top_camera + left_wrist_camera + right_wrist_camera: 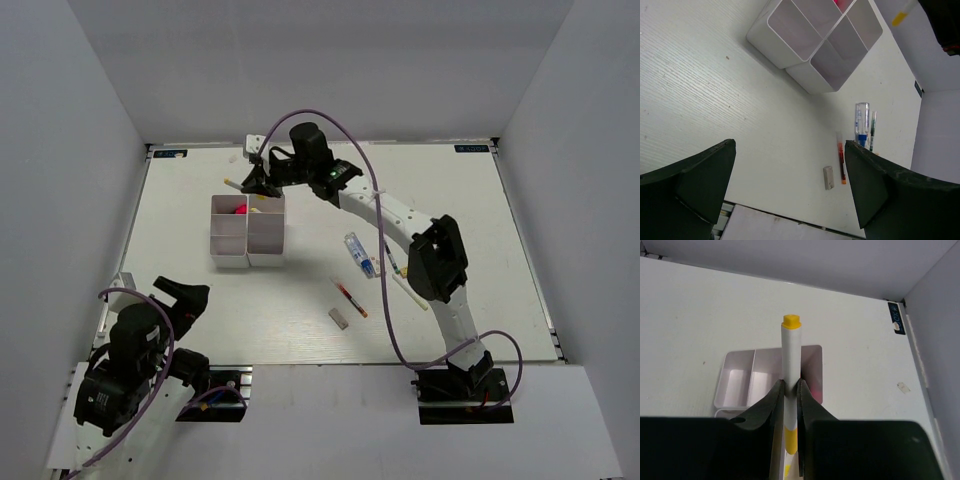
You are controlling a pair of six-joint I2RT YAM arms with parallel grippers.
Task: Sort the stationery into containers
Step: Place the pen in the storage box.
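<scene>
My right gripper [250, 184] [790, 385] is shut on a white pen with a yellow cap [790, 347] [234, 185], held above the far end of the white organizer [247, 258] [735, 382] [790, 60]. A pink highlighter [240, 209] [816, 393] lies in a far compartment. On the table lie a clear blue-capped tube [358, 253] [861, 122], a green pen [873, 129], a red pen [350, 297] [841, 161], a grey eraser [340, 318] [828, 177] and a white pen [408, 290]. My left gripper [183, 300] [790, 190] is open and empty, near its base.
A small white tab [902, 387] lies near the back right corner in the right wrist view. White walls enclose the table on three sides. The table's near edge [790, 217] runs just under my left gripper.
</scene>
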